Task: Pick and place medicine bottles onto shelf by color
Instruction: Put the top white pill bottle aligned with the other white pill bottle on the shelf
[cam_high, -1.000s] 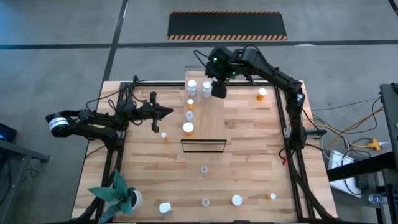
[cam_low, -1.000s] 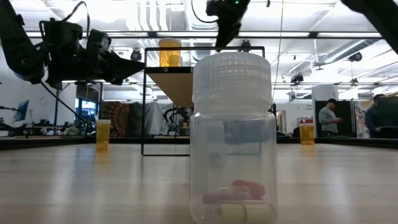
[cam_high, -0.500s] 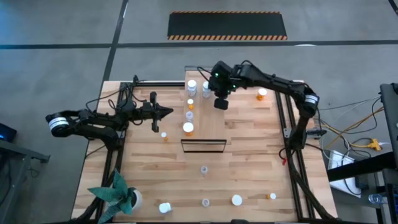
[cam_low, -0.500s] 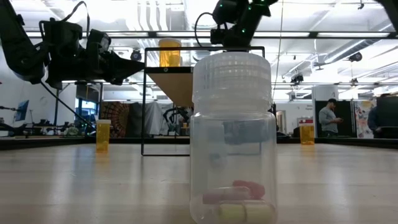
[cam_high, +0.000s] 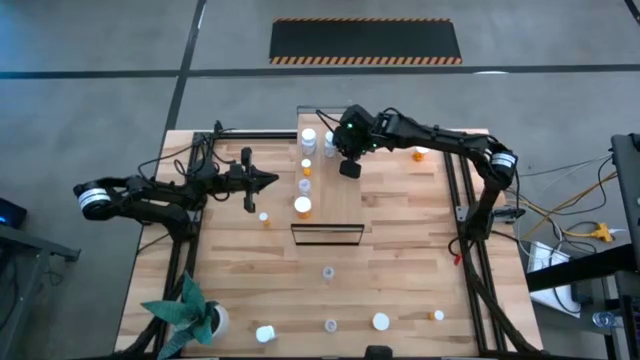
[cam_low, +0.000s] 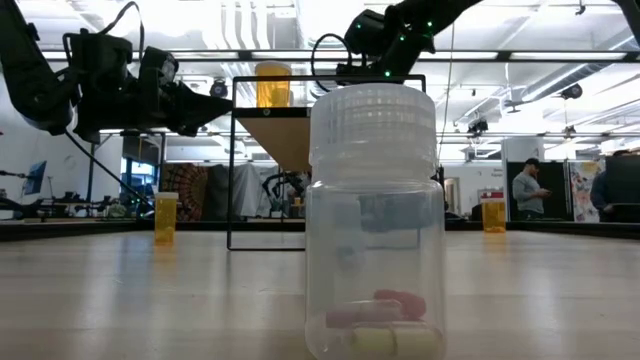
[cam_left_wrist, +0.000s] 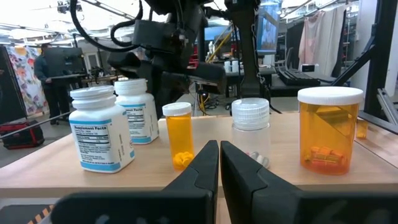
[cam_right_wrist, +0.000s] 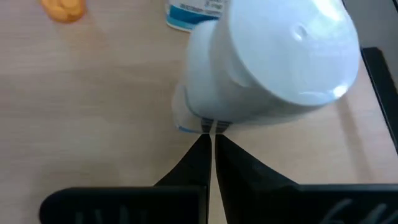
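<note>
Five bottles stand on the shelf; about seven remain on the table. Right gripper, fingers together and empty, hovers just before a white bottle. Left gripper closed, idle.

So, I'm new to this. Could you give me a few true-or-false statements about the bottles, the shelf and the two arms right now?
1. The right gripper is shut and holds no bottle. True: its fingers meet beside a white bottle on the shelf.
2. The left gripper is wide open. False: its fingers are shut, pointing at the bottles on the shelf.
3. A clear bottle with capsules inside stands on the table. True.
4. Every bottle is already on the shelf. False: several stand out on the table.
5. The potted plant sits on the shelf. False: it sits at a table corner.
</note>
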